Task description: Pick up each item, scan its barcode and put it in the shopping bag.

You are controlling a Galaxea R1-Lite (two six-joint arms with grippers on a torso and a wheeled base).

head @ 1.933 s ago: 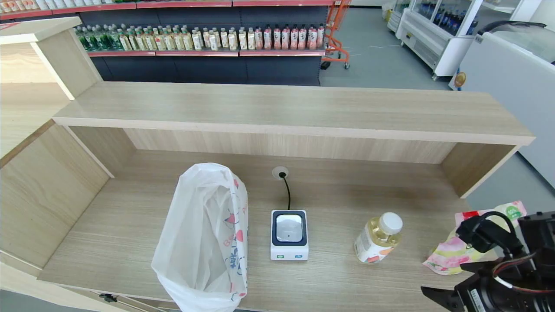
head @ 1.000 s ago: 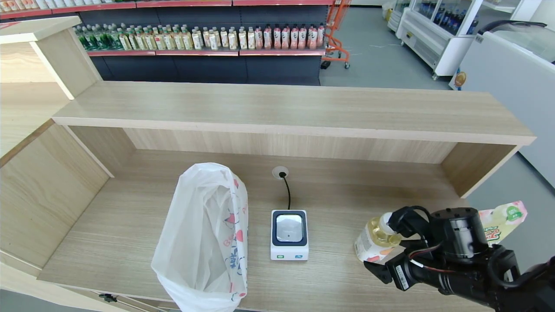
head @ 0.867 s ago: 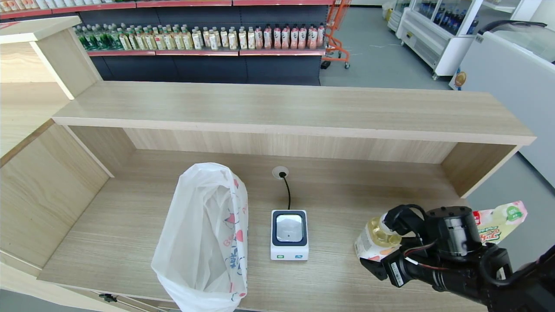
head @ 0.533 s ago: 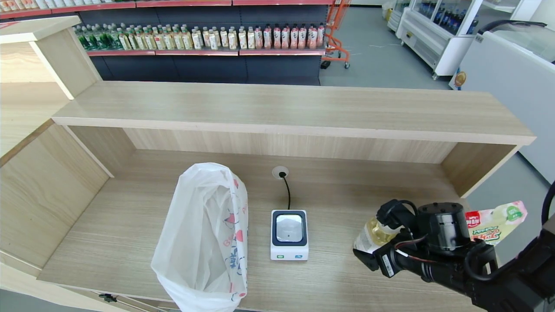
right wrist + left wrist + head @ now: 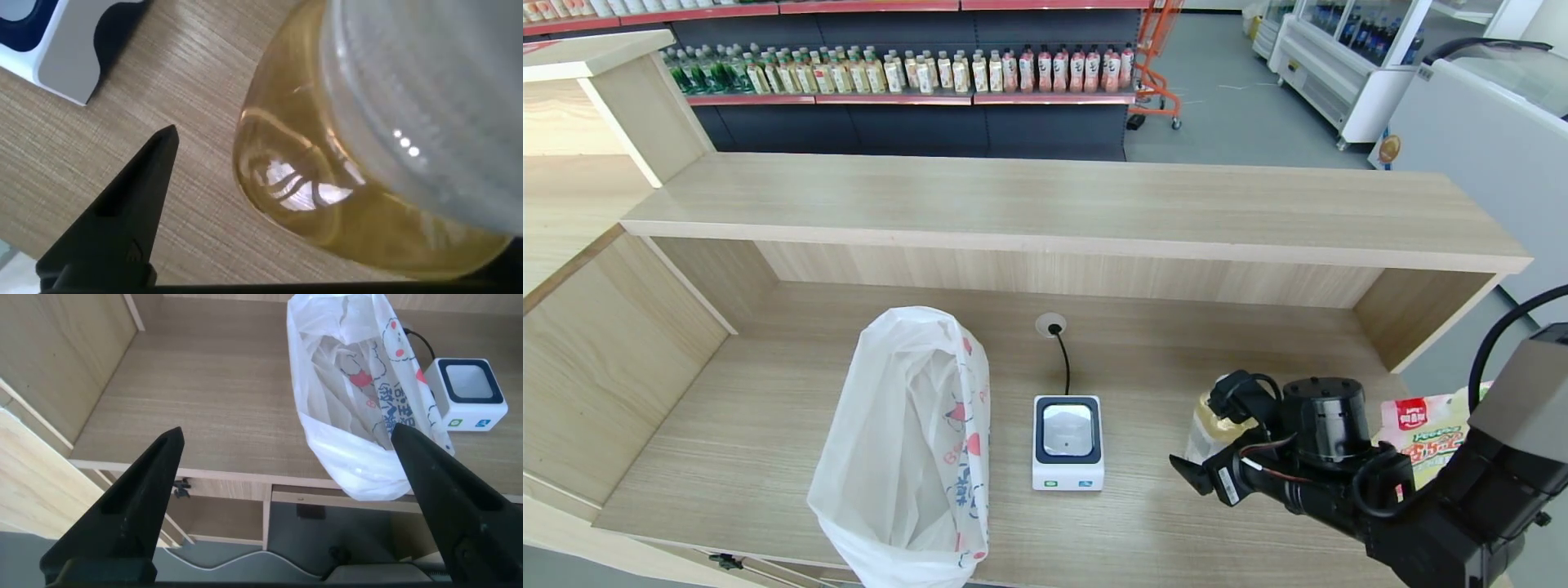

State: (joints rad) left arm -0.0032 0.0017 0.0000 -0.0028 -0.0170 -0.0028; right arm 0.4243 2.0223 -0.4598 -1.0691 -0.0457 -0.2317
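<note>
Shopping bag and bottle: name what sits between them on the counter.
The scanner stands between the shopping bag and the bottle, touching neither, in the head view.

On the counter [image 5: 768, 425], the shopping bag [image 5: 907, 441] is stood at the left, with the scanner [image 5: 1067, 443] just right of it. The bottle [image 5: 1202, 429] is placed farther right, and a pouch [image 5: 1429, 437] is laid beyond it at the counter's right end. Behind the scanner, a cable [image 5: 1063, 359] is led into a hole [image 5: 1050, 326].
</note>
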